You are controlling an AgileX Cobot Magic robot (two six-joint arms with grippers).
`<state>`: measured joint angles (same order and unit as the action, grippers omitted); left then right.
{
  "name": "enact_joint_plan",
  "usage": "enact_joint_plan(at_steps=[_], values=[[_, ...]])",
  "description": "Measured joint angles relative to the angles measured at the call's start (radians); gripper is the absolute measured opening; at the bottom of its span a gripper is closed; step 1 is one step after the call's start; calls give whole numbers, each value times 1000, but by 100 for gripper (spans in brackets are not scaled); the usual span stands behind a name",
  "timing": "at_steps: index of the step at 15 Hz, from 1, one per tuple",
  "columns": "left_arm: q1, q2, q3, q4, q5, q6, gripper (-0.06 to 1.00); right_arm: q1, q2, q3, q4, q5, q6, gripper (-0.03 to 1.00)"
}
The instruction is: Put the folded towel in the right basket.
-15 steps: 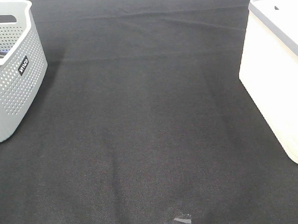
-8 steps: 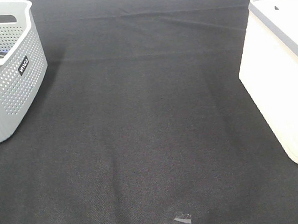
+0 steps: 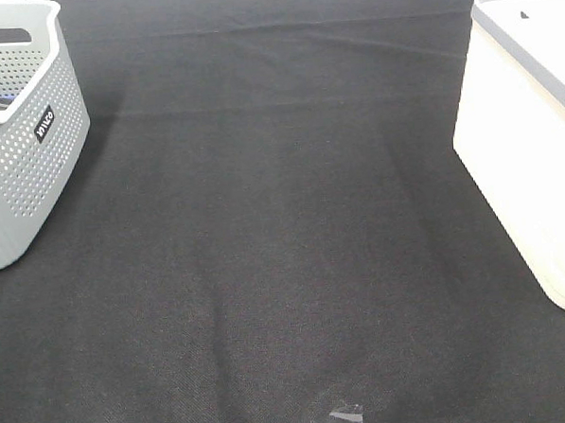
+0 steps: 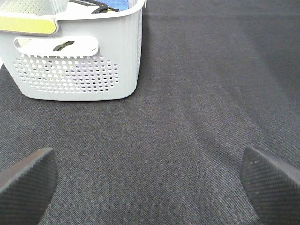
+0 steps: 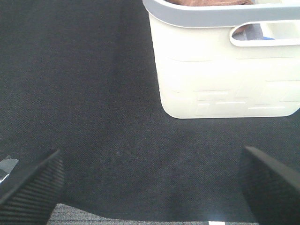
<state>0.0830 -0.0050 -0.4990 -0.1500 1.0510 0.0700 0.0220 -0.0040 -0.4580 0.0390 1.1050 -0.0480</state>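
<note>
The right basket (image 3: 530,142), white with a grey rim, stands at the table's right edge and fills the far part of the right wrist view (image 5: 220,79). A strip of the rust-brown folded towel (image 5: 211,2) shows inside it, just above the rim; the rest is out of view. My right gripper (image 5: 152,185) is open and empty, high over the table, short of the basket. My left gripper (image 4: 150,187) is open and empty, facing the grey perforated basket (image 4: 79,61). Neither gripper shows in the exterior high view.
The grey perforated basket (image 3: 18,131) with a black label stands at the far left and holds several items. The table is covered with black cloth (image 3: 283,221). A small piece of tape (image 3: 345,419) lies at its front edge.
</note>
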Motion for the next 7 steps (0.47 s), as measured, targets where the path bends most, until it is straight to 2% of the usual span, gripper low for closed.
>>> enact_joint_plan(at_steps=[7], values=[[0, 0, 0, 0, 0, 0, 99, 0, 0, 0, -7, 0, -1, 97]])
